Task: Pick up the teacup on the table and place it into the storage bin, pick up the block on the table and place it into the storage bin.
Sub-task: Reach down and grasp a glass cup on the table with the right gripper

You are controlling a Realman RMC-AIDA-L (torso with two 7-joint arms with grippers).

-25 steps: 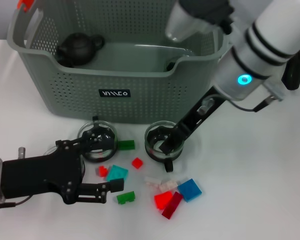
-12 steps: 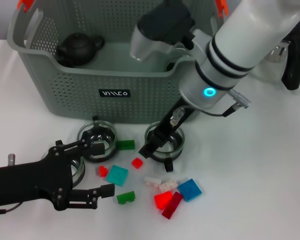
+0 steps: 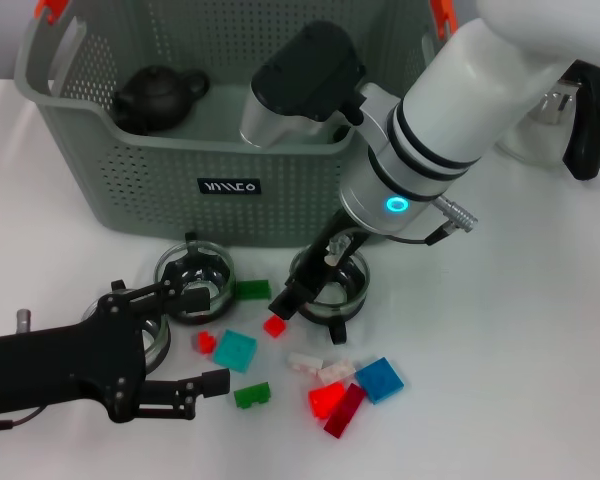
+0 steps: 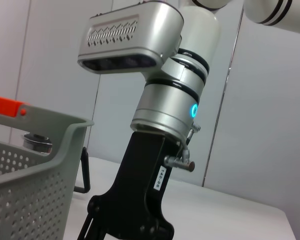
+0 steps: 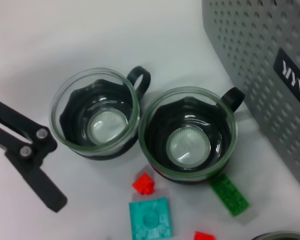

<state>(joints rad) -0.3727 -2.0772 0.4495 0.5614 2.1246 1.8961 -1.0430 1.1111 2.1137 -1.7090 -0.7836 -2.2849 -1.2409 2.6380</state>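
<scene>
Where the table's white top begins on the left, the left gripper lies low over it, black, jaws spread wide and holding nothing. A clear glass teacup with a black inner liner and a black loop handle sits partly under its upper finger. A second teacup of the same make stands just beside the first, nearer the bin, upright and apparently empty.

Small plastic blocks are scattered in front of the cups:
- a small red block between the open fingers
- a flat teal square
- a studded green strip touching the second cup's base
- a green brick
- a small red cube

Further right lie two pale bricks, a red piece, a dark red bar and a blue tile.

Behind all this stands the storage bin, a grey-green perforated plastic basket with orange clips and a black label. A matt black teapot sits inside it on the left.

The right gripper reaches down from the white arm at a third teacup, which stands on the table just before the bin's front wall. The arm hides much of the cup. This gripper is partly open, not closed on the cup.
</scene>
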